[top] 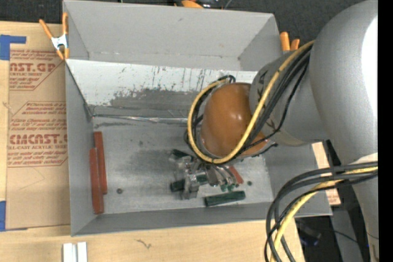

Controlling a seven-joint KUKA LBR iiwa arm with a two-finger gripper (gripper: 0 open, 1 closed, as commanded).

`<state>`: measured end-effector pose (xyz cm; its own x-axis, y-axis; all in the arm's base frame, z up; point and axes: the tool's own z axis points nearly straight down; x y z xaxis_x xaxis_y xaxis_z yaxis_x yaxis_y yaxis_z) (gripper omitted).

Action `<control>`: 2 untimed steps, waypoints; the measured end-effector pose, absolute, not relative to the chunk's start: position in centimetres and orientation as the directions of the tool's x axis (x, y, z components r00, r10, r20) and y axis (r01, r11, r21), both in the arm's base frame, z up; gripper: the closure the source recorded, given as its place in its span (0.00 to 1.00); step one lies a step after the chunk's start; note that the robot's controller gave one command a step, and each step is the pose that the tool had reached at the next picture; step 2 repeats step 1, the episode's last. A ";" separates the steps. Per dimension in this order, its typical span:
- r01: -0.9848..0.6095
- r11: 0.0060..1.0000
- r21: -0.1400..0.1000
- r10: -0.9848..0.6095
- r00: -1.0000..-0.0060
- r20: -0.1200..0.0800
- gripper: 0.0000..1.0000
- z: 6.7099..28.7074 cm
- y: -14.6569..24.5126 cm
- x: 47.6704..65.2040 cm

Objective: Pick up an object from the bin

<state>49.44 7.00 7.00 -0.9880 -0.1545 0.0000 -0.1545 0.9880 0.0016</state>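
Note:
My gripper (198, 176) reaches down to the bin floor in the front right part of the bin, below the arm's orange dome. A small flat dark green piece (225, 197) lies just to its front right. A short red piece (236, 176) rests against the gripper's right side. Small dark bits (178, 186) lie at its left, touching or nearly touching it; I cannot tell whether any of them is held.
A long orange-red bar (97, 172) lies along the left wall, far from the gripper. The arm and its looped cables cover the bin's right half. The floor between the bar and the gripper is bare metal.

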 end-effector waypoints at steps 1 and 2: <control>-0.298 0.954 -0.002 -0.298 -0.954 -0.007 1.00 27.5 6.2 49.5; -0.298 0.954 -0.002 -0.298 -0.954 -0.007 1.00 27.5 6.2 49.5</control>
